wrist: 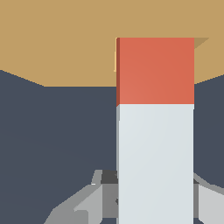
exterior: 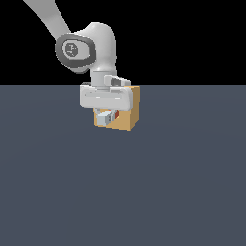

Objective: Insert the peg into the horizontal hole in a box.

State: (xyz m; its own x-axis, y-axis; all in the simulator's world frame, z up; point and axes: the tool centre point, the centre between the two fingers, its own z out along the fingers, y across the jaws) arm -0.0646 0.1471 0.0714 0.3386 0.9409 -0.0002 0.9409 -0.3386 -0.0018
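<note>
The tan box (exterior: 129,114) sits on the dark floor. The peg (wrist: 155,70), red-orange at the front and pale grey behind, lies level with its red end at the box's face.

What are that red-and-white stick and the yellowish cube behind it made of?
It is a simulator render, so only looks count. The peg is flat matte red-orange at one end and pale grey-white at the other, with no grain or shine; painted plastic or wood, perhaps. The box is plain matte tan, wood-coloured but without texture.
</note>
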